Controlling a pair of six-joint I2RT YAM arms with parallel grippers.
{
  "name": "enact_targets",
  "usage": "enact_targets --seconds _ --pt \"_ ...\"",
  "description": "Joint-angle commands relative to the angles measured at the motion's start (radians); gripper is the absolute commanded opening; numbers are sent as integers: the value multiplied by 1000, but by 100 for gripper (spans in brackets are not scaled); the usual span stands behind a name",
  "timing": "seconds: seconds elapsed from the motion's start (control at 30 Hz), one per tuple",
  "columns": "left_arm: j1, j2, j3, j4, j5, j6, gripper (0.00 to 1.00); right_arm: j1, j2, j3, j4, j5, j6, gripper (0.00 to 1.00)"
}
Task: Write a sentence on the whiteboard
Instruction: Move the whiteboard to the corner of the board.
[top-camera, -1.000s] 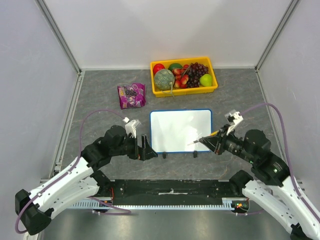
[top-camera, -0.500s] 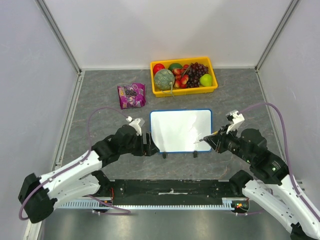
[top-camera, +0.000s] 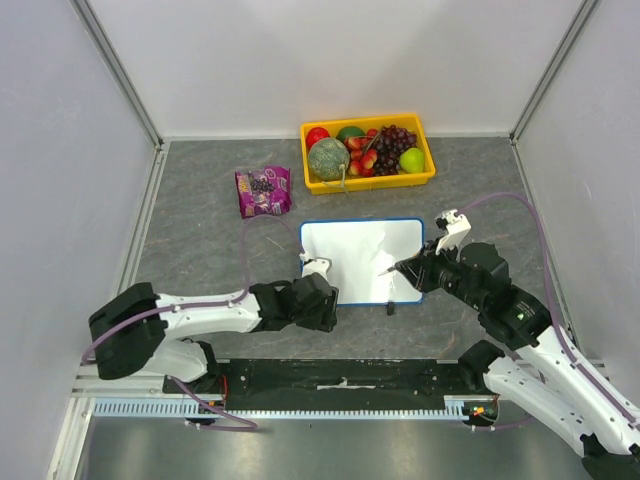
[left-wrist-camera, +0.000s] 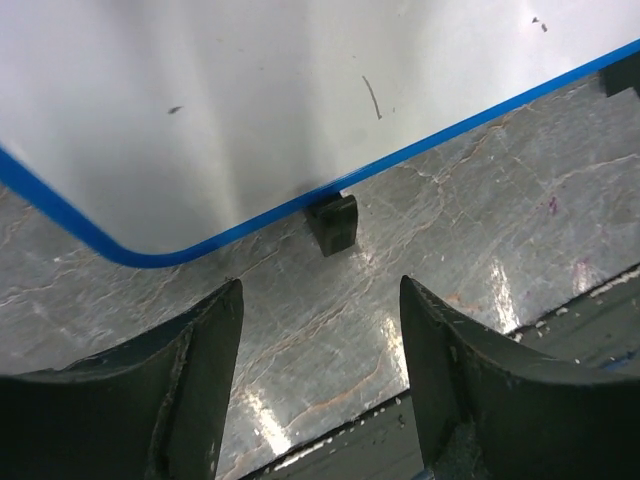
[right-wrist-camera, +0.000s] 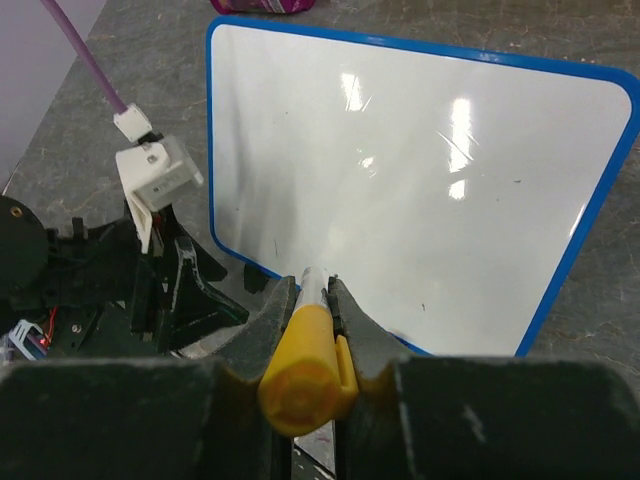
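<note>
The whiteboard (top-camera: 360, 258) lies flat mid-table, white with a blue rim (left-wrist-camera: 90, 235) and a black foot (left-wrist-camera: 332, 222). No sentence shows on it, only small dark specks. My left gripper (top-camera: 325, 290) is open just off the board's near-left corner, with bare table between its fingers (left-wrist-camera: 205, 370). My right gripper (top-camera: 405, 268) is shut on a marker (right-wrist-camera: 300, 370) with a yellow cap. The marker's tip points over the right part of the whiteboard (right-wrist-camera: 400, 170).
A yellow tray (top-camera: 368, 184) full of fruit stands behind the board. A purple snack bag (top-camera: 263, 191) lies to the tray's left. Grey walls close the table on three sides. A black rail (top-camera: 340, 375) runs along the near edge.
My left arm has stretched right and low to the board's near-left corner, its jaws narrowing. My right gripper has moved the marker only a little, still over the board.
</note>
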Motion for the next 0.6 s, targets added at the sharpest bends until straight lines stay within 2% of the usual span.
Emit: enact_targets --seconds 0.0,0.17,0.23,0.43,0.53,0.57 --pt "-47 91 68 46 -126 -78 68 1 6 26 84 57 -8 0" --pt "-81 192 127 12 -192 -99 58 1 32 56 87 66 -19 0" --pt "-86 226 148 -15 -224 -112 47 1 32 65 84 67 -25 0" --pt "-90 307 194 -78 -268 -144 30 1 32 79 83 71 -36 0" --pt "-93 324 200 -103 -284 -153 15 -1 30 77 81 71 -40 0" --pt "-95 324 202 -115 -290 -159 7 1 30 74 81 71 -40 0"
